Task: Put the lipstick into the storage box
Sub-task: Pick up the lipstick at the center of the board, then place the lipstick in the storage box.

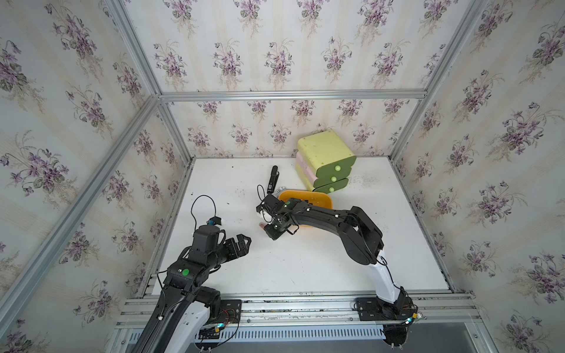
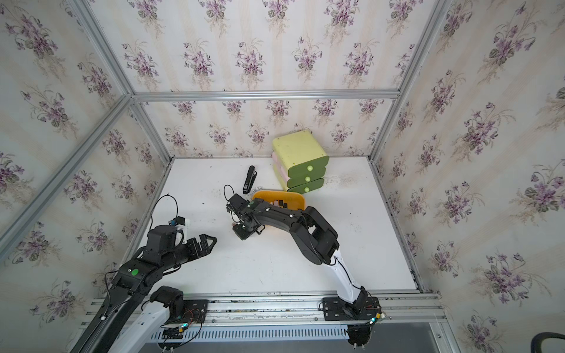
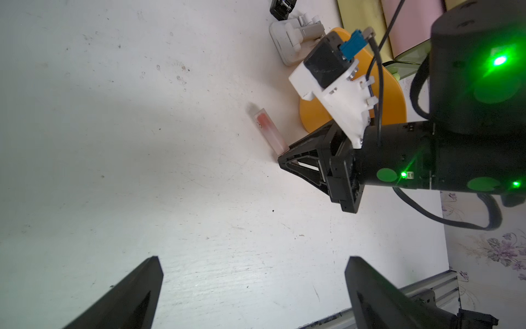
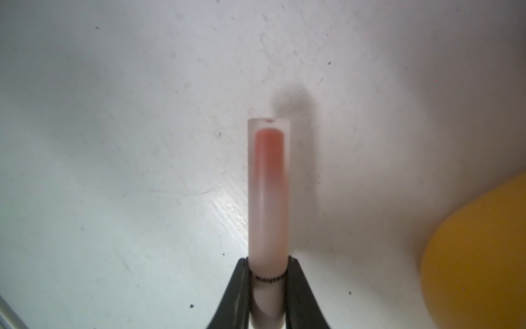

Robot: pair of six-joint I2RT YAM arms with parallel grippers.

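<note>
Near the counter's (image 1: pixel 305 266) middle: lipstick (image 4: pixel 269 193), a clear tube with a pink-red core. One end is clamped between the narrowed jaws of the right tool (image 4: pixel 269 267). It lies outside the storage box (image 1: pixel 305 193), just beside it.
Storage box: orange-yellow tray, toward the far edge, small items inside.
Left tool (image 1: pixel 243 243): jaws wide, holding nothing, toward the near left corner.
Far edge: yellow-green drawer unit (image 1: pixel 324 152), black oblong item (image 1: pixel 273 180) beside it.

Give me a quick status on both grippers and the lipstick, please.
Left gripper open, empty. Right gripper shut on lipstick, not yet in storage box. Box right beside; right arm overhangs it.
</note>
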